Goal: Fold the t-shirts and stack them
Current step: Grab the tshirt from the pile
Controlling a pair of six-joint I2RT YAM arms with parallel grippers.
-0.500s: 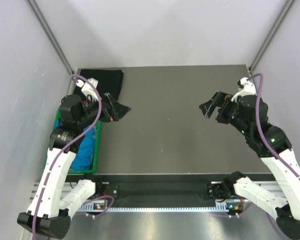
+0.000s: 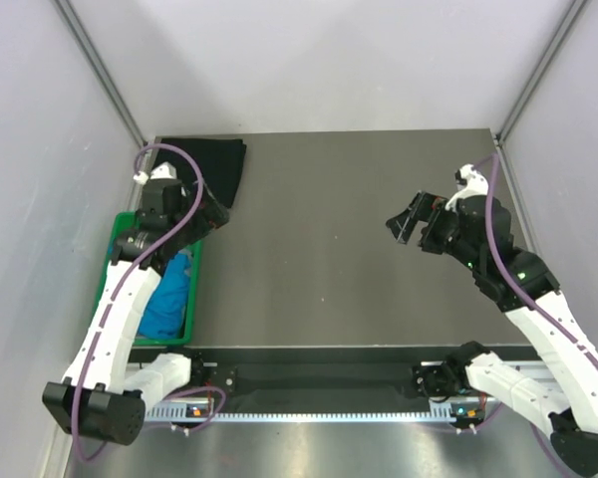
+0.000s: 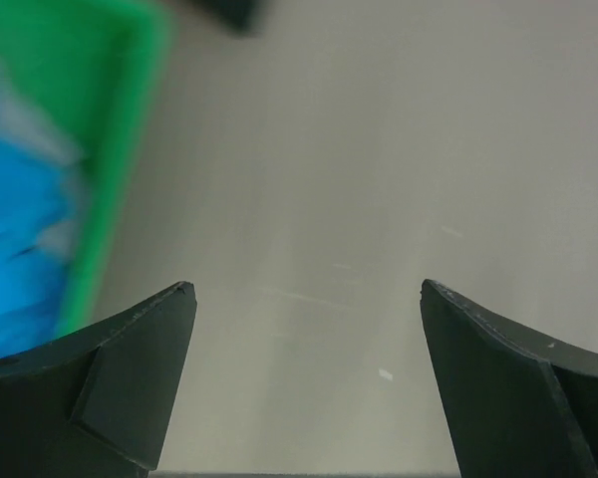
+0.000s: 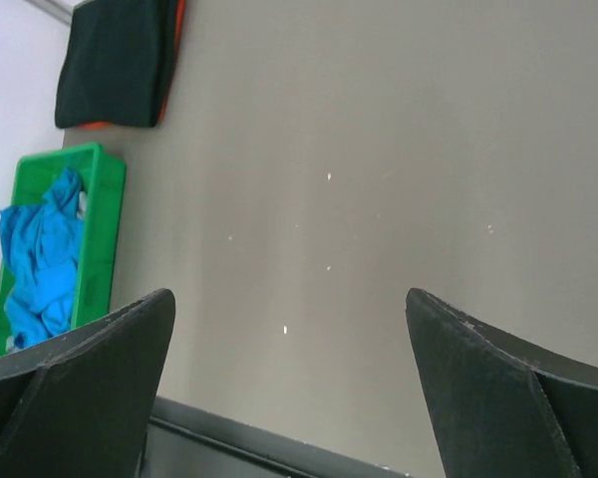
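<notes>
A green plastic bin (image 2: 193,299) sits at the grey table's (image 2: 329,229) left edge, its far end hidden under the left arm. It holds a crumpled blue t-shirt (image 2: 169,299), blurred in the left wrist view. A folded black t-shirt (image 2: 219,164) lies in the far-left corner. The left gripper (image 3: 304,299) and right gripper (image 2: 407,221) are both spread wide, holding nothing.

One green bin (image 4: 102,249); one blue t-shirt (image 4: 40,259); one folded black t-shirt (image 4: 115,60); one orange cloth (image 4: 98,125); one table (image 4: 379,149).
</notes>
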